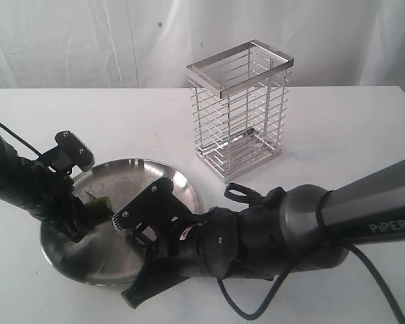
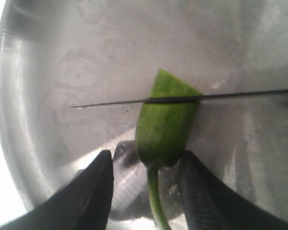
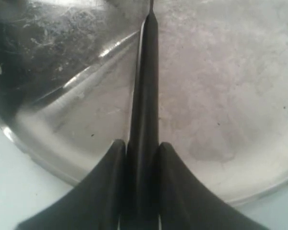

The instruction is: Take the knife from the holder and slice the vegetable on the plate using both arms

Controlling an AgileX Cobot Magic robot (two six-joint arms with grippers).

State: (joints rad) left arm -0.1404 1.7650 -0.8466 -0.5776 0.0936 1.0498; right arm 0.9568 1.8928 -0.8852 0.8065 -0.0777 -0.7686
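Note:
The green vegetable [image 2: 164,125] lies on the steel plate [image 2: 62,72], stem toward my left gripper [image 2: 146,154]. That gripper is open. One of its fingers [image 2: 201,191] touches the vegetable's stem end, and the other stands apart from it. The thin dark blade of the knife [image 2: 230,95] lies across the vegetable near its cut tip. My right gripper [image 3: 143,148] is shut on the knife's [image 3: 146,81] black handle at the plate's [image 3: 221,72] near rim. In the exterior view the vegetable [image 1: 98,202] shows on the plate [image 1: 131,177] beside the left arm [image 1: 27,182].
The chrome wire holder [image 1: 243,111] stands upright behind the plate, toward the right of the white table [image 1: 351,135]. The bulky right arm [image 1: 270,233] reaches across the front of the table, with its cable trailing near the front edge.

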